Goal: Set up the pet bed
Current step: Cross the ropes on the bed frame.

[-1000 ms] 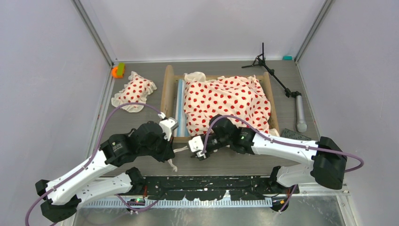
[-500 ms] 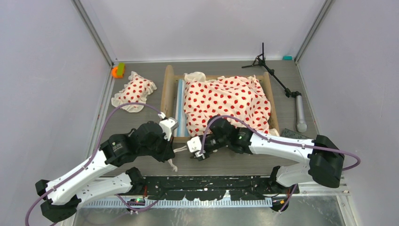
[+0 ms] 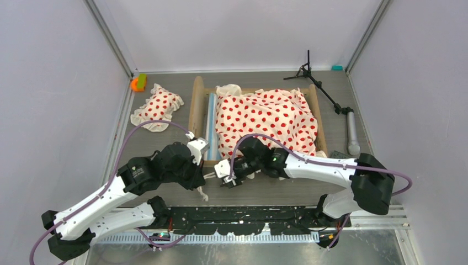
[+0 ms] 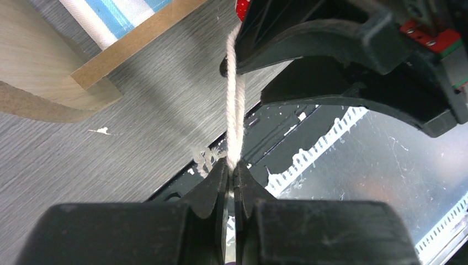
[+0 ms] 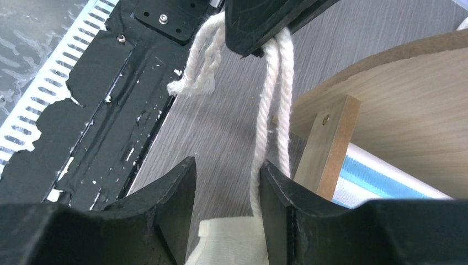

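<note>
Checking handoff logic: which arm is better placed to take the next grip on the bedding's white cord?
Right. The right gripper stands open with the cord running into its gap, beside the bedding corner. The left gripper is shut on that cord, so it likely just holds tension.

The left arm [image 3: 105, 193] and right arm [image 3: 325, 165] bend inward, wrists nearly meeting. The left claw [image 4: 232, 171] is pinched tight on a doubled cord [image 4: 234, 110]. The right claw [image 5: 226, 176] faces it, its 2 fingers [image 5: 165, 221] apart with that cord hanging between them.
</note>
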{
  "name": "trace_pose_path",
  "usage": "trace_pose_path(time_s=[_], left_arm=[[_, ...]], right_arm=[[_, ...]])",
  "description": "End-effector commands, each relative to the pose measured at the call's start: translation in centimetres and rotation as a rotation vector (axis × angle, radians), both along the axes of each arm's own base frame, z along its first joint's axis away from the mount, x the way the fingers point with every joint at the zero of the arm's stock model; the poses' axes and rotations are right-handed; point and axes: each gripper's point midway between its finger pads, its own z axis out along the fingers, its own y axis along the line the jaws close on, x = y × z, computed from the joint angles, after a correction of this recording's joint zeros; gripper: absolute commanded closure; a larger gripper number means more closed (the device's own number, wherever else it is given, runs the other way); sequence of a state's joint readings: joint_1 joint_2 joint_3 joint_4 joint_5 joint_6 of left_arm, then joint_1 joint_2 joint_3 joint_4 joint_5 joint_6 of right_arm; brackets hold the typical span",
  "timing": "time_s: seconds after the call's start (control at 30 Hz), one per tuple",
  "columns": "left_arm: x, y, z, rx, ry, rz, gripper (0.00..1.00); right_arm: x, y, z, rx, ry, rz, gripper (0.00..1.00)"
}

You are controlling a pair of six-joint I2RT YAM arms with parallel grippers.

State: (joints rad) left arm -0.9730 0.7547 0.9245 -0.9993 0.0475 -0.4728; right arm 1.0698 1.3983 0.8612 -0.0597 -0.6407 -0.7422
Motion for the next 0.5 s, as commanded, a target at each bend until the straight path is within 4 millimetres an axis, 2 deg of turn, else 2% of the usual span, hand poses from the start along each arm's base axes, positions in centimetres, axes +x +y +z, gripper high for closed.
trace_pose_path(time_s=[0.0,0.17,0.27,0.4,0.47], left_arm=[[0.1,-0.7,0.4,-0.033,-0.001,-0.010,1.00],[0.0,-0.7,0.4,-0.032,0.003,-0.008,0.90],[0.1,-0.6,0.4,-0.031,0.000,-0.002,0.86],[0.2,-0.5,0.5,-0.032,-0.005,0.004,0.82],[0.2,-0.5,0.6,-0.033,-0.005,0.006,0.76]], right_arm=[[-0.2,2.4,2.7,0.087,-0.012,0.053,0.50],[-0.4,3.5,2.9,0.109,-0.007,0.075,0.51],[-0.8,3.7,2.7,0.116,0.013,0.087,0.55],[-1.2,3.7,2.4,0.122,0.028,0.092,0.71],[-1.2,3.5,2.1,0.117,0.027,0.088,0.80]])
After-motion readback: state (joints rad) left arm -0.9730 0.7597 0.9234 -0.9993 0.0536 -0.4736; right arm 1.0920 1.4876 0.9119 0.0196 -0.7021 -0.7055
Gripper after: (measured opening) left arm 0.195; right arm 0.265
